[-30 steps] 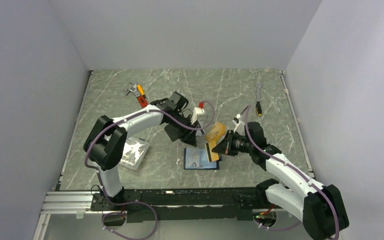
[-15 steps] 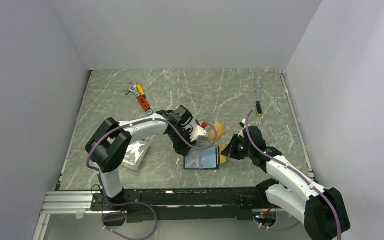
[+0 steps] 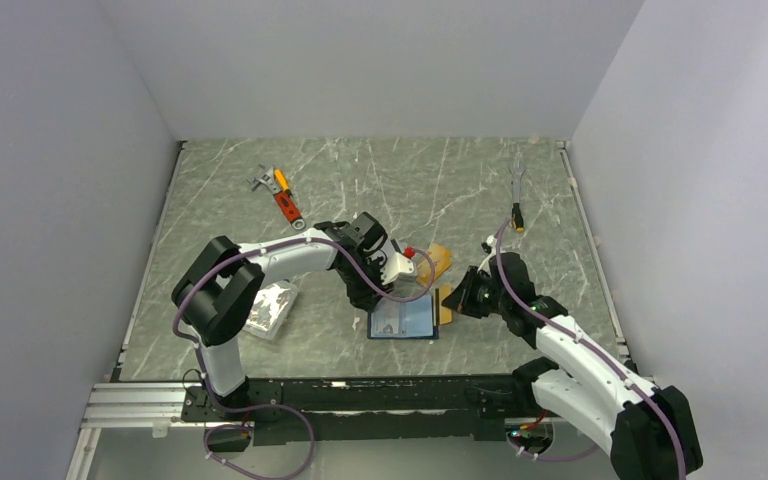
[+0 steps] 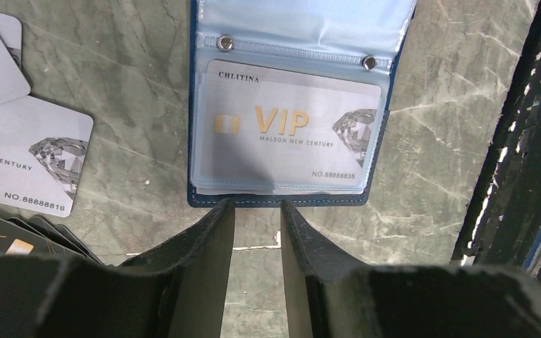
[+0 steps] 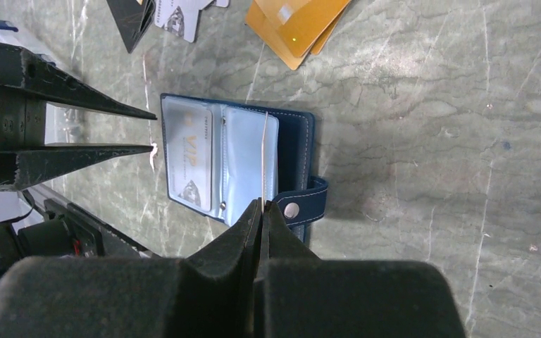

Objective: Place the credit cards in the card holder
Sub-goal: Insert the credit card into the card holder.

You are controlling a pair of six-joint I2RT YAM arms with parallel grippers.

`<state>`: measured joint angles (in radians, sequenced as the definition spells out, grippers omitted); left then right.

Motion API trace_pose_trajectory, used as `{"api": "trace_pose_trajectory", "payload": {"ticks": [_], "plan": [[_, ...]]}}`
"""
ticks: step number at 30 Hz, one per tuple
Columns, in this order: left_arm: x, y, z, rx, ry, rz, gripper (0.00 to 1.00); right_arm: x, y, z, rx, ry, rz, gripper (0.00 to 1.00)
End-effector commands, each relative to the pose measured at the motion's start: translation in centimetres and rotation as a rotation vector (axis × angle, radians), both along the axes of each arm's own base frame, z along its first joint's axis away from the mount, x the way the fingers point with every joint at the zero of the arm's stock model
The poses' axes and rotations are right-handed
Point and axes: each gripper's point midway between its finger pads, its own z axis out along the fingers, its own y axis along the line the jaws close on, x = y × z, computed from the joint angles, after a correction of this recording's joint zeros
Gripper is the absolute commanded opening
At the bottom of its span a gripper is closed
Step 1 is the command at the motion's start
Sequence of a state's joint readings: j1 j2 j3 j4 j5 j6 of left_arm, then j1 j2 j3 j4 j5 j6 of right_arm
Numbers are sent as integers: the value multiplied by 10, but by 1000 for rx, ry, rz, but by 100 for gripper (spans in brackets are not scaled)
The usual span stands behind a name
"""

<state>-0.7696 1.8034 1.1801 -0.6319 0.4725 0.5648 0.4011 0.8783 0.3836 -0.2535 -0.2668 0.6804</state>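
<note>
Currently the left arm (image 3: 280, 250) reaches in to the centre of the table (image 3: 360, 180), wrist bent down. The left jaws are a narrow gap apart and empty, tips just at the edge of the card holder (image 5: 297, 151) by its filled pocket. The right arm (image 3: 570, 345) is stretched low from the right, with the right jaws pinched on an orange-gold card (image 3: 446, 303) stood on edge over the holder's tab side. The holder lies open flat near the front edge, long axis left-right, snap tab (image 5: 303, 201) toward the right arm, silver VIP card (image 4: 289, 127) in the clear sleeve. Versus a second ago: the left arm came forward and down to the holder, the right arm pulled back rightward, and the card went from tilted to edge-on.
</note>
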Motion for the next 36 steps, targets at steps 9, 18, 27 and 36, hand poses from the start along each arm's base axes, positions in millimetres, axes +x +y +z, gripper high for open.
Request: {"api": "trace_pose_trajectory", "payload": {"ticks": [9, 18, 27, 36], "plan": [[2, -5, 6, -22, -36, -22, 34, 6, 10, 4, 42, -28, 20, 0], [4, -6, 6, -20, -37, -24, 33, 4, 11, -4, 27, -19, 40, 0], [5, -4, 5, -8, -48, -32, 32, -3, 11, -20, -19, 23, 56, 0], [4, -1, 1, 4, -51, -38, 31, -8, 14, -30, -39, 45, 65, 0]]}}
